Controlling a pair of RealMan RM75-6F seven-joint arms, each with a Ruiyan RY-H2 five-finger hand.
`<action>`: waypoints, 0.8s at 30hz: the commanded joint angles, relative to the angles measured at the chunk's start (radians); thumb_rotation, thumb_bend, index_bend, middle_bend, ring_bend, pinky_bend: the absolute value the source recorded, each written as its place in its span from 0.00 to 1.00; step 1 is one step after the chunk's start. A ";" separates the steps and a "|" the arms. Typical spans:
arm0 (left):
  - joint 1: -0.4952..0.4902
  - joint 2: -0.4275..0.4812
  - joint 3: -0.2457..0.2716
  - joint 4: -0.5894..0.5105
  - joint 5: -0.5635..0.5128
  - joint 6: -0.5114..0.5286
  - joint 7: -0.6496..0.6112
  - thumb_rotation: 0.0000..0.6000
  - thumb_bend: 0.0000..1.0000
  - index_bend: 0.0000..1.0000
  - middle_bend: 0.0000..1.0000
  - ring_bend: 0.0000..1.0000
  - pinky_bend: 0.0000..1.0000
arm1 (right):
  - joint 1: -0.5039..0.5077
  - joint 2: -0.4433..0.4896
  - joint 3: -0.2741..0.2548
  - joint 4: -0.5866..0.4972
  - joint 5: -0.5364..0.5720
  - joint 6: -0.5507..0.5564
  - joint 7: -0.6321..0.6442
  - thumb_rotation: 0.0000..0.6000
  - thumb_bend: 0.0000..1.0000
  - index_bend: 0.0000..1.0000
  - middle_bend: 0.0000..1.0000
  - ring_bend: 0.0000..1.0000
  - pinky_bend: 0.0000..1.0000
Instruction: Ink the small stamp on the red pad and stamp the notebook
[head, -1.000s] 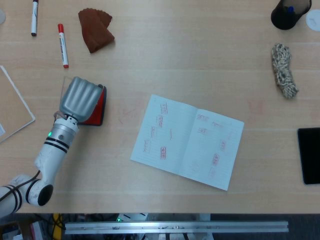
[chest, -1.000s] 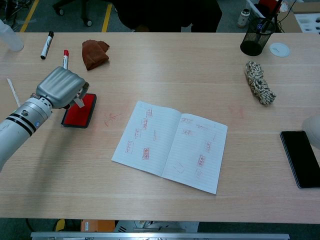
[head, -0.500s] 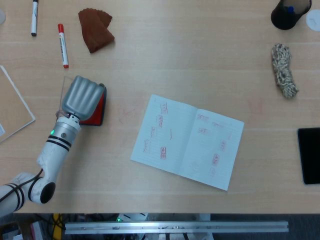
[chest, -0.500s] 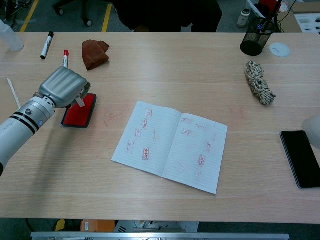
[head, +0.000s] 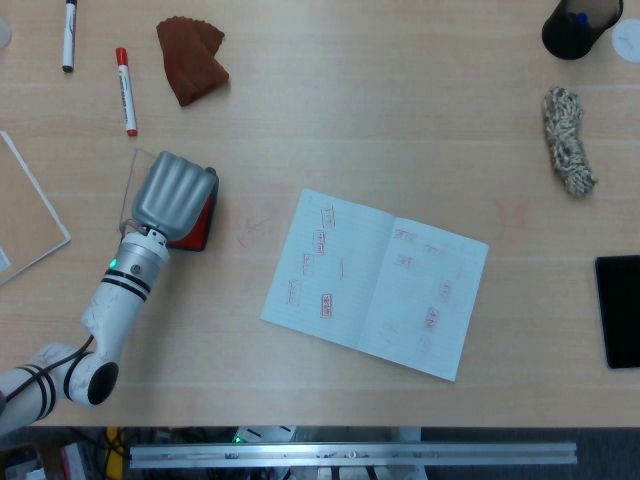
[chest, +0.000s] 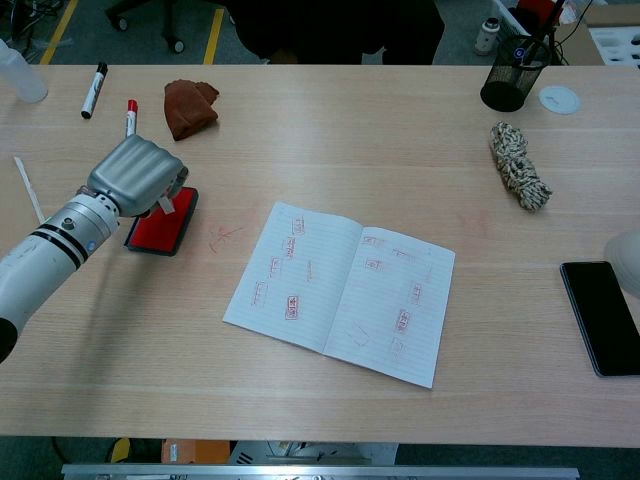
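**Left hand with stamp over the red pad**

The silvery, ribbed left hand curls its fingers around the small stamp, a pale stub above the flat red pad. Since a second ago the hand has drifted slightly right, toward the notebook. Right of the pad, the notebook lies open, its lined paper dotted with red prints. At the far right edge, only a pale sliver of the right hand shows; its grip cannot be told.

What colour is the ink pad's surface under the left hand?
Red, in a dark frame. The ink pad shows best in the chest view, partly covered by the left hand.
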 joint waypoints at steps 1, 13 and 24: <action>0.000 -0.003 -0.001 0.003 -0.001 -0.003 0.002 1.00 0.28 0.62 1.00 1.00 1.00 | -0.001 0.000 0.000 0.001 0.000 0.001 0.001 1.00 0.26 0.32 0.39 0.31 0.42; 0.004 0.016 -0.011 -0.024 0.012 0.021 -0.003 1.00 0.28 0.62 1.00 1.00 1.00 | -0.003 0.001 0.002 0.003 -0.001 0.005 0.006 1.00 0.26 0.31 0.39 0.31 0.42; 0.015 0.119 -0.030 -0.196 0.053 0.097 -0.020 1.00 0.28 0.62 1.00 1.00 1.00 | 0.002 -0.004 0.004 0.012 -0.008 0.003 0.017 1.00 0.26 0.31 0.38 0.31 0.42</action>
